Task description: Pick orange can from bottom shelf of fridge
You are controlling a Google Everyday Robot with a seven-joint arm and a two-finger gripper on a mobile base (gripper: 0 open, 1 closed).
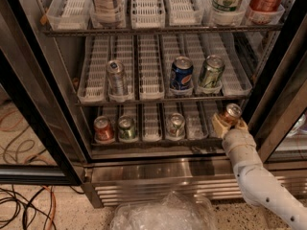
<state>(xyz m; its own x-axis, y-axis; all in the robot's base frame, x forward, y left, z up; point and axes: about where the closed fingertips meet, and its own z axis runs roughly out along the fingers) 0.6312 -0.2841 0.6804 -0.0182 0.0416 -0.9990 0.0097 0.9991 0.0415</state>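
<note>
The fridge [43,104] stands open with wire shelves and white lane trays. The orange can [231,114], copper-orange with a silver top, is above the right end of the bottom shelf [144,140]. My gripper [229,124] on its white arm reaches in from the lower right and is shut on the orange can, with cream fingers [218,126] on either side of it. The can is held above the shelf's front right edge.
On the bottom shelf stand a red can [103,128], a green can [126,128] and a silver can [175,125]. The middle shelf holds a silver can [116,76], a blue can [182,74] and a green can [211,72]. A black door frame [273,85] is just right of the gripper. Cables [24,205] lie on the floor.
</note>
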